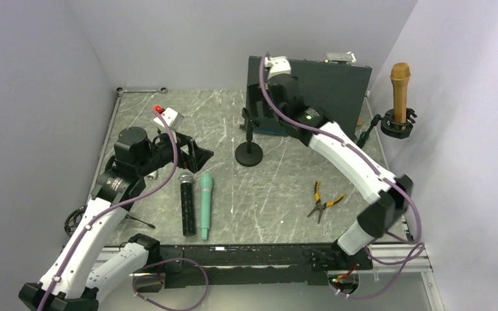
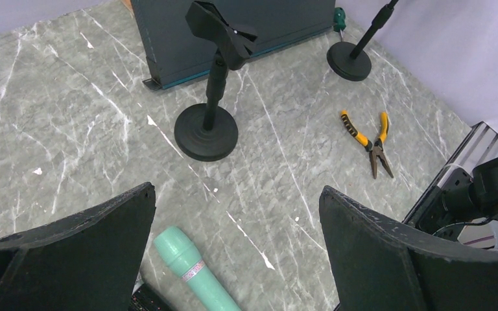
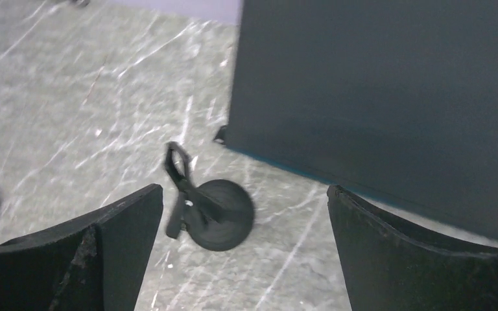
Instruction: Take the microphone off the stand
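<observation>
A gold microphone (image 1: 399,89) stands upright in the clip of a black stand (image 1: 398,126) at the far right; that stand's base (image 2: 349,61) shows in the left wrist view. A second black stand (image 1: 249,154) in the middle has an empty clip (image 3: 177,170). My right gripper (image 1: 257,110) (image 3: 243,194) hangs open above this empty stand, holding nothing. A teal microphone (image 1: 205,204) (image 2: 191,269) and a black microphone (image 1: 187,204) lie side by side on the table. My left gripper (image 1: 200,159) (image 2: 237,191) is open high above the table, empty.
Yellow-handled pliers (image 1: 322,201) (image 2: 367,142) lie right of centre. A dark flat box (image 1: 324,87) stands at the back behind the empty stand. A white device with a red button (image 1: 167,116) sits on my left arm. Grey walls close in both sides.
</observation>
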Controlling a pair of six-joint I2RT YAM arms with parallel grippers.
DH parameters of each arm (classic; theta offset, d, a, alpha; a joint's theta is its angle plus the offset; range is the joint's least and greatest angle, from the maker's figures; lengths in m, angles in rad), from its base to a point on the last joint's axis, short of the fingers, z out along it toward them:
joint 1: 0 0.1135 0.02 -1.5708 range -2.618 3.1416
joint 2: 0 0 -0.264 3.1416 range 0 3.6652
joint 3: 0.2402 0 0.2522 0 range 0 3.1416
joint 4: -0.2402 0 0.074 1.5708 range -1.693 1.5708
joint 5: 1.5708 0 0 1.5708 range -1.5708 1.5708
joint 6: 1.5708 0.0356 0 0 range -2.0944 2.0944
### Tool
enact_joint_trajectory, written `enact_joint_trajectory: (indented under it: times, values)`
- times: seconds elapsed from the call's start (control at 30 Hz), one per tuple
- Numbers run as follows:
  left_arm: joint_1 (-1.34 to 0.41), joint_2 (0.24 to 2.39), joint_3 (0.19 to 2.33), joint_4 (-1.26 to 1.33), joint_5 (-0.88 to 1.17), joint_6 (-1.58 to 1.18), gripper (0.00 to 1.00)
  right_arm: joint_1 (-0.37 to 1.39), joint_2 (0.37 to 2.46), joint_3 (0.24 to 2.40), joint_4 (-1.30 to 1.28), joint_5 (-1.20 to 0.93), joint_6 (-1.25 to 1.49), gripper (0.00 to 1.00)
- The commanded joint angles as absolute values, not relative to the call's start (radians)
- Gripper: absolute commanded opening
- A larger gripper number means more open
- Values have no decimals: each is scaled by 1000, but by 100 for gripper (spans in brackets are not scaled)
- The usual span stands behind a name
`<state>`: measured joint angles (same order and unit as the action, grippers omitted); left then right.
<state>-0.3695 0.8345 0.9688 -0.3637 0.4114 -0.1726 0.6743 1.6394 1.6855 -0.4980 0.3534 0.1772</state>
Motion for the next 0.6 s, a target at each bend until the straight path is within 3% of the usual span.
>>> enact_joint_trajectory:
  times: [0.0, 0.2, 0.57]
  values:
    - [-365, 815, 964, -342, 419, -162, 99, 676, 1493, 1540, -540, 657, 275, 100]
    - [-365, 803, 963, -341, 429, -162, 99, 640, 1366, 1286, -582, 1068, 422, 100]
    - [-366, 795, 956, -327, 465, -176, 100, 424, 1267, 1019, -518, 1285, 579, 100]
